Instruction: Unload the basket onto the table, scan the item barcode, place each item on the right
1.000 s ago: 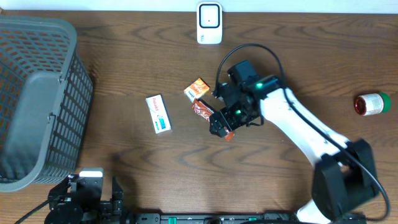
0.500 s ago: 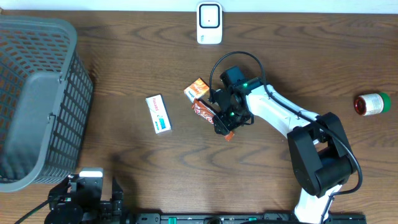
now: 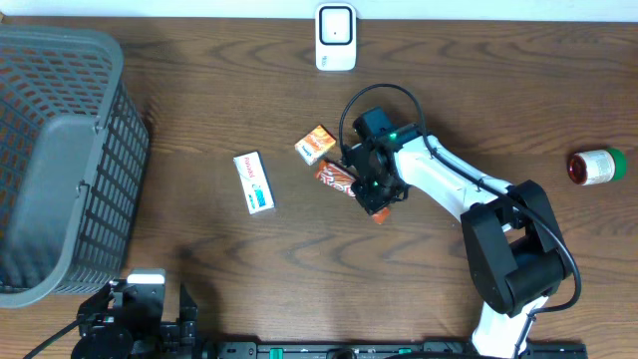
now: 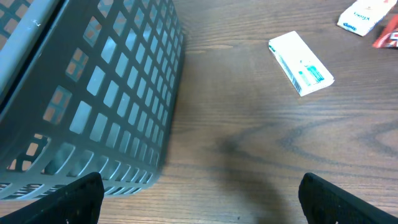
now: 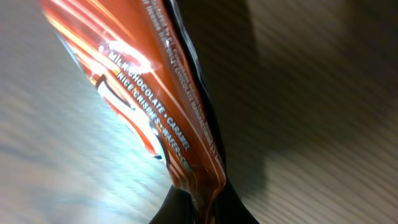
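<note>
Chocolate bar in a glossy orange wrapper, near the middle of the wooden table, pinched at one end by the right gripper; jaws closed on the wrapper; bar slanting out from the fingers toward the upper left in the overhead view; lettering "milk chocolate", "caramel" and "rice crispies" readable along the wrapper in the right wrist view, black fingertips meeting at its lower end; no barcode visible on the face shown; lifted or resting on the wood, cannot tell.

Just beside the bar's free end, a small orange-and-white box; further left, apart from both, a white box with teal print, lying flat; white scanner at the far edge of the table, well apart from the bar; green-capped red container on its side at the right edge.

Grey plastic basket filling the left side; left gripper raised at the near edge beside it, jaws spread wide, holding nothing.
</note>
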Robot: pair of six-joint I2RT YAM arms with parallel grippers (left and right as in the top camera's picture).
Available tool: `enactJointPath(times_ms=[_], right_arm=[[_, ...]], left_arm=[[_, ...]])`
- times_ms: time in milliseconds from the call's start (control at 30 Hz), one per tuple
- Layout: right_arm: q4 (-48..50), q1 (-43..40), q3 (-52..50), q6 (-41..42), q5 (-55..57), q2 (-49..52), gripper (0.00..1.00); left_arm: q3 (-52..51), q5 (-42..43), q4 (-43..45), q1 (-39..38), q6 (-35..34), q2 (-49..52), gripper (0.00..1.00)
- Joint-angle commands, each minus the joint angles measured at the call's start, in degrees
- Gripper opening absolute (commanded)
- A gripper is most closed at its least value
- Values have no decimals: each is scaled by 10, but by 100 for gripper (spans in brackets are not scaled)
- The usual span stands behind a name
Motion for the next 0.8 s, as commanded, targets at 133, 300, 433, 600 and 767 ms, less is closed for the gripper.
enactJointPath(times_ms=[133, 300, 433, 600, 767], right_arm=[[-19, 35, 2, 109, 291, -20, 1], [-53, 107, 2, 199, 464, -35, 1], [-54, 171, 0, 218, 466, -35, 1], [-51, 216, 0, 239, 464, -35, 2], [-61, 244, -6, 226, 471, -35, 10]], left_arm=[[3, 3, 0, -3, -1, -3, 99], [3, 3, 0, -3, -1, -3, 99], [3, 3, 0, -3, -1, -3, 99], [3, 3, 0, -3, -1, -3, 99], [3, 3, 0, -3, -1, -3, 99]])
